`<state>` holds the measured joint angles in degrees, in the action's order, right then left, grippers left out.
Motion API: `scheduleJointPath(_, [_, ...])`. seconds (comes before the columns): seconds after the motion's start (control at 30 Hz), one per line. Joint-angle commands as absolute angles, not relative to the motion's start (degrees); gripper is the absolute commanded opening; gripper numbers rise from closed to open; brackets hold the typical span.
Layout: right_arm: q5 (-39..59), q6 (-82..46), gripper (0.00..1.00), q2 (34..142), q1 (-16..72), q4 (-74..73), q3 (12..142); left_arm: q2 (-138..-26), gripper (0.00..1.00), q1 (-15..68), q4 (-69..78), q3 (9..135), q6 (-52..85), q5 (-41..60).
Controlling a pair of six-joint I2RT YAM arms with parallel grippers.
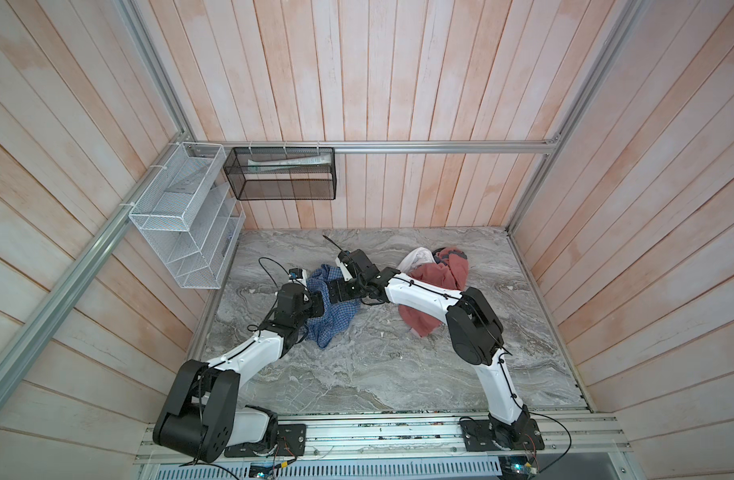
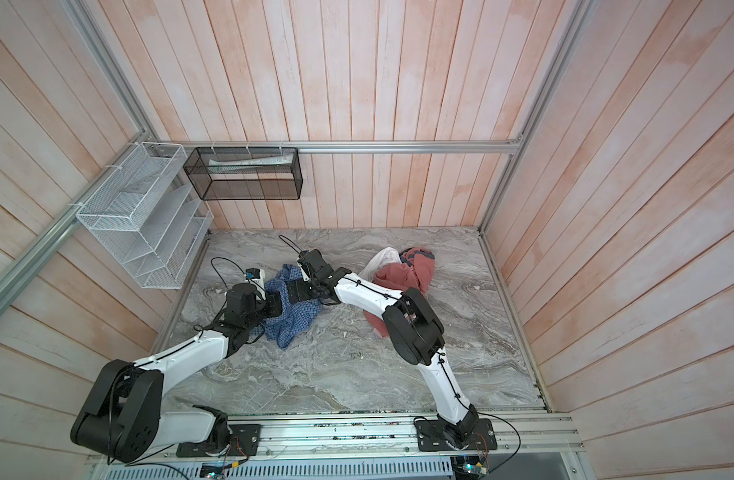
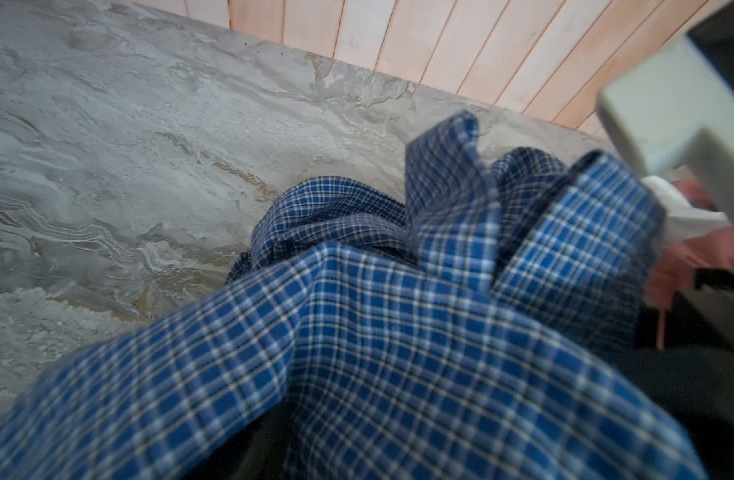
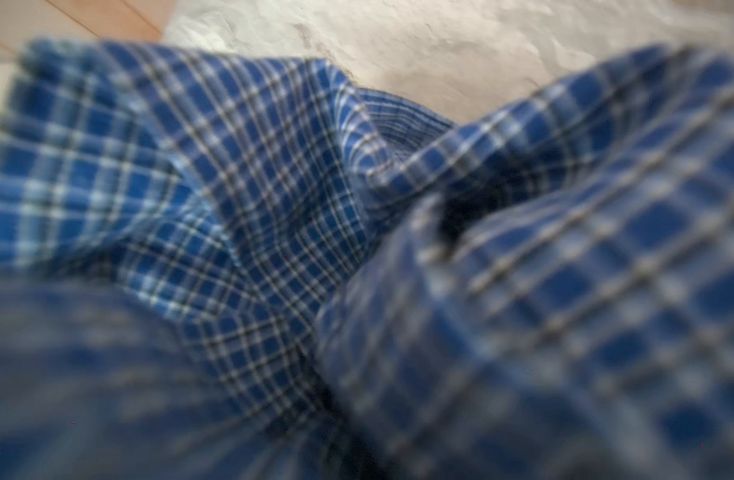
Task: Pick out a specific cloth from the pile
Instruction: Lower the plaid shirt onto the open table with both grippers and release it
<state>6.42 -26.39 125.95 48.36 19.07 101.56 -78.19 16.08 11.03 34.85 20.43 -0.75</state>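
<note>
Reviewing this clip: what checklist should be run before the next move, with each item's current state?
1. Checked shirt apart from the pile: ok, bare table lies between them.
2. White cloth and salmon-pink garment lie together in the pile: ok.
3. Left gripper free of the shirt: cannot tell, its fingers are hidden by folds.
4. Right gripper free of the shirt: cannot tell, its wrist view shows only blurred checks.
5. Shirt wholly on the table: no, part of it is raised at the grippers.
</note>
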Motion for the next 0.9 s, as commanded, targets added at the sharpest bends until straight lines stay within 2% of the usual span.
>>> scheduleJointPath(0.0, [1.8, -24.5, 0.98, 121.7, 47.8, 22.9, 102.1, -79.8, 0.72, 16.3, 4.2, 38.0, 19.9, -4.1])
scheduleJointPath(0.03, [0.9, -24.2, 0.98, 121.0, 47.4, 22.9, 101.8, -80.3, 0.73, 16.3, 3.2, 38.5, 19.7, -4.4])
scheduleJointPath(0.07, [0.1, -23.9, 0.98, 120.3, 47.2, 23.5, 101.8, -80.9, 0.8, 16.3, 2.3, 38.8, 19.6, -4.9])
scheduleJointPath(0.1, [-0.4, -23.3, 0.98, 120.1, 47.0, 24.2, 102.2, -81.5, 0.9, 16.3, 1.2, 39.4, 19.8, -6.2])
scheduleJointPath(0.23, [-1.0, -20.7, 0.98, 120.1, 47.0, 27.7, 105.2, -83.5, 1.0, 16.2, -2.6, 41.4, 20.4, -9.0])
scheduleJointPath(0.63, [-12.1, -15.7, 0.98, 109.3, 45.8, 30.8, 104.3, -83.0, 1.0, 16.1, -16.4, 45.3, 25.0, -20.5])
scheduleJointPath(0.87, [-13.9, -9.5, 0.98, 99.2, 44.2, 22.5, 92.6, -78.7, 1.0, 16.1, -20.8, 44.6, 25.4, -25.1])
